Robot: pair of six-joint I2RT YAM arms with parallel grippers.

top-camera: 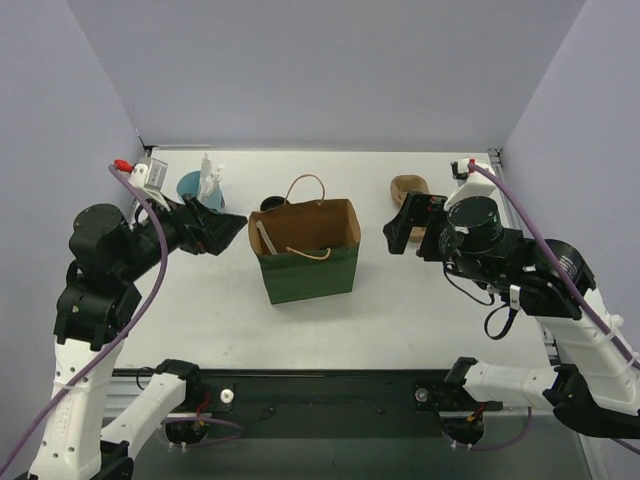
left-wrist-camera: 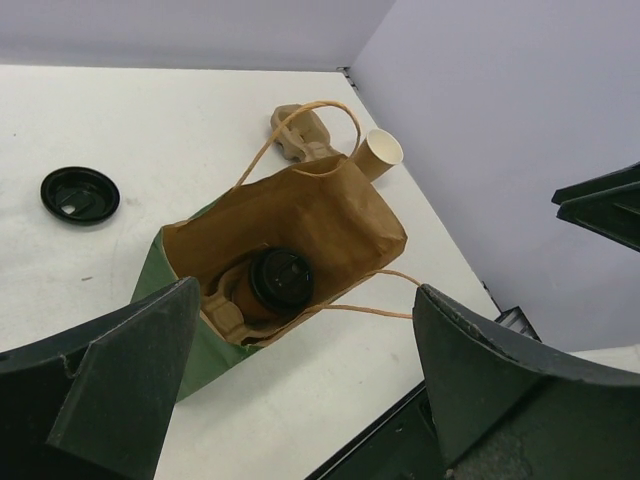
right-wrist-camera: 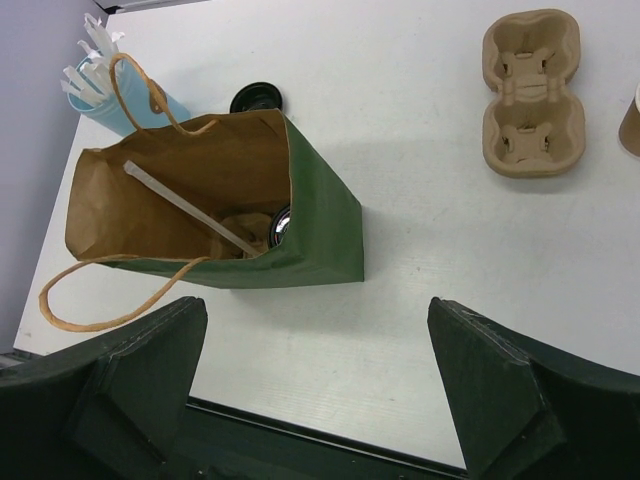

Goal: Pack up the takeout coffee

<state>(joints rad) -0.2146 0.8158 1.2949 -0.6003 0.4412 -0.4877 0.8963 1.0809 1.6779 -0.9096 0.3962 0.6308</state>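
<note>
Takeout coffee (left-wrist-camera: 280, 280) stands deep inside the green paper bag (left-wrist-camera: 330, 215) on the table (left-wrist-camera: 150, 120), seated in a pulp carrier (left-wrist-camera: 222, 305). Its black lid shows: the tan body is partly hidden, and from the right wrist just a sliver of lid peeks past the bag's wall beside a white straw (right-wrist-camera: 185, 205). Left fingers (left-wrist-camera: 120, 370) are spread wide with nothing between them on the bag's left, the right fingers (right-wrist-camera: 500, 400) likewise stand apart and empty on its right, and a second paper cup (left-wrist-camera: 380, 152) behind the bag is partly masked by it.
</note>
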